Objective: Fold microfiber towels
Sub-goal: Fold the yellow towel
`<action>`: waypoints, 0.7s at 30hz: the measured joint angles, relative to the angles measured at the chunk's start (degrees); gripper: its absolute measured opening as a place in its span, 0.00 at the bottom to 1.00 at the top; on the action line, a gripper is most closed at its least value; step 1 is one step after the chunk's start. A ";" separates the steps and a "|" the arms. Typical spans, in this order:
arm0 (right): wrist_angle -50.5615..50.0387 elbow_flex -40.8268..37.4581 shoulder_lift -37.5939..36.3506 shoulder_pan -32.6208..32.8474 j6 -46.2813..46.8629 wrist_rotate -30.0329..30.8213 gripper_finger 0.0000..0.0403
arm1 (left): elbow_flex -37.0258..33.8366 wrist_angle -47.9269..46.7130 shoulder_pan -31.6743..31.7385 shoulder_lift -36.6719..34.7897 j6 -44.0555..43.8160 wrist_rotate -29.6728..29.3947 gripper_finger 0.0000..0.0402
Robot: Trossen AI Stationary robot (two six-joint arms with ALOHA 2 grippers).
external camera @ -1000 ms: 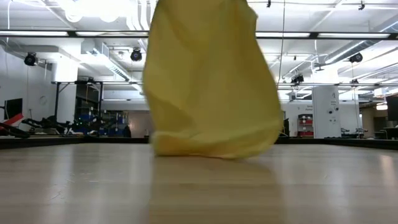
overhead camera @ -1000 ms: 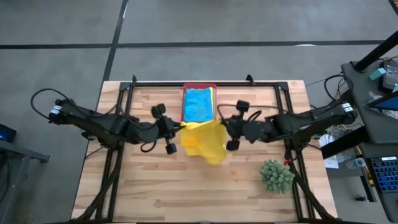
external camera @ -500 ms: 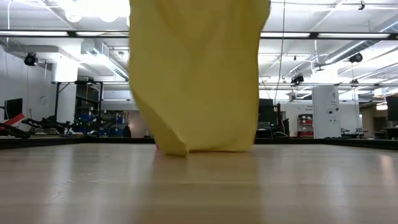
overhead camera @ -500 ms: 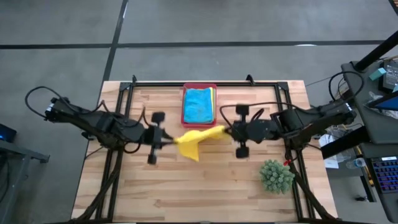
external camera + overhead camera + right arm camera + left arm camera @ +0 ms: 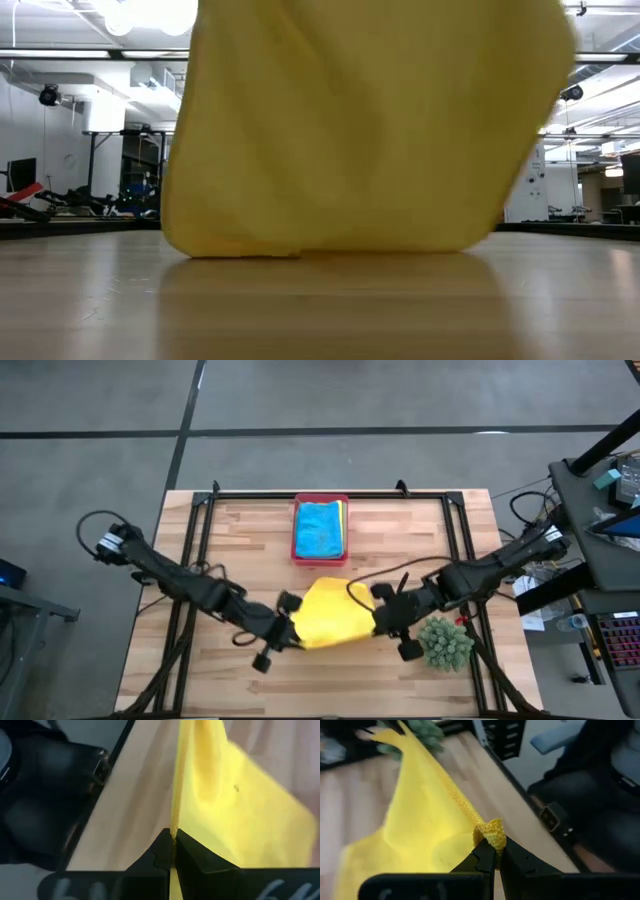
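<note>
A yellow towel (image 5: 330, 620) hangs stretched over the surface's (image 5: 250, 530) near middle, its lower edge touching the wood. The left gripper (image 5: 493, 851) pinches one corner, the right gripper (image 5: 173, 838) the other. It looks light, limp and drapey; corners seem the best hold. Farther back, more towels (image 5: 320, 528) fill a tray (image 5: 320, 499).

The yellow towel (image 5: 333, 620) was soft matt cloth with a nubbly, knitted-looking hem (image 5: 465, 807). The tabletop (image 5: 230, 535) was pale wooden planks with a smooth, faintly glossy finish. Beside the towel, the plant (image 5: 444, 642) looked like spiky plastic. The tray (image 5: 320, 499) was glossy pink plastic.
</note>
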 joint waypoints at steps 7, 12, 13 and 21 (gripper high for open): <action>7.70 -8.16 1.09 2.47 4.80 -2.68 0.02 | 0.02 7.79 -0.38 9.61 -3.63 6.43 0.00; 16.71 -14.31 2.20 2.32 8.81 -9.13 0.02 | 0.04 11.24 -0.18 13.61 -9.80 11.06 0.00; 17.38 -15.20 2.43 2.28 9.48 -9.20 0.02 | 0.00 11.13 -0.01 13.96 -10.65 11.80 0.00; 19.07 -19.14 3.97 0.39 14.74 -8.78 0.07 | -2.06 10.16 1.37 13.42 -16.18 13.50 0.10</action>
